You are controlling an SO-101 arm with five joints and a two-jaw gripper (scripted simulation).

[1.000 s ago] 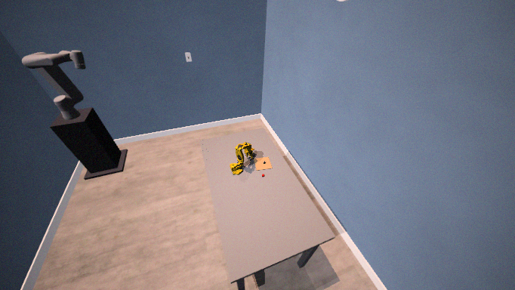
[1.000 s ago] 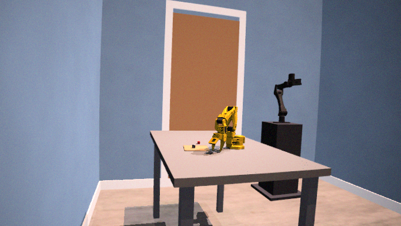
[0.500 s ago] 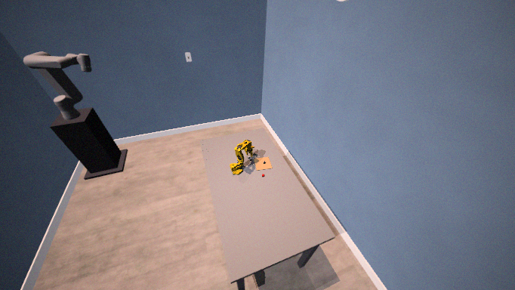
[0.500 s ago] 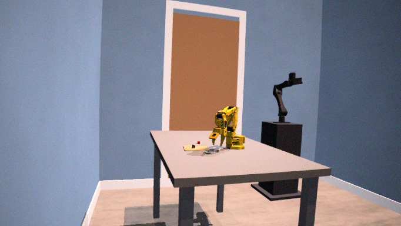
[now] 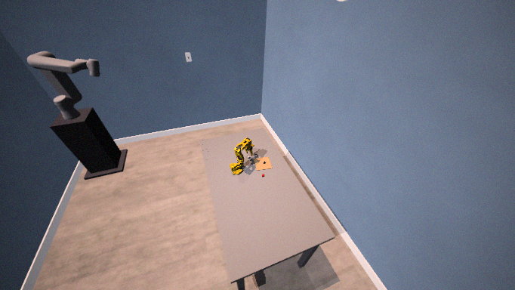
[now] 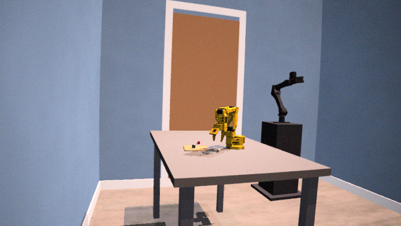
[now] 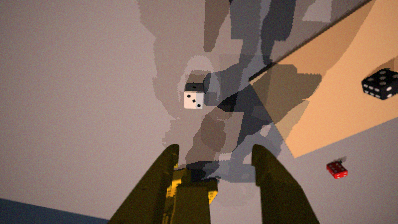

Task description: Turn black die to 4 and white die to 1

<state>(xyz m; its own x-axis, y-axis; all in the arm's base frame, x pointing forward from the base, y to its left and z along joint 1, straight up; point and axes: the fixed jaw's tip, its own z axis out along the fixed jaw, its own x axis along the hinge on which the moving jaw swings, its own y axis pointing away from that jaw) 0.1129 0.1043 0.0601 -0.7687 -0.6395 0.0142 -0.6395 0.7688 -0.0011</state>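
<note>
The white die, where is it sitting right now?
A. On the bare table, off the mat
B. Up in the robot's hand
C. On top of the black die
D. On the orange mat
A: the wrist view shows the white die on the grey table, apart from the orange mat and the open hand.
</note>
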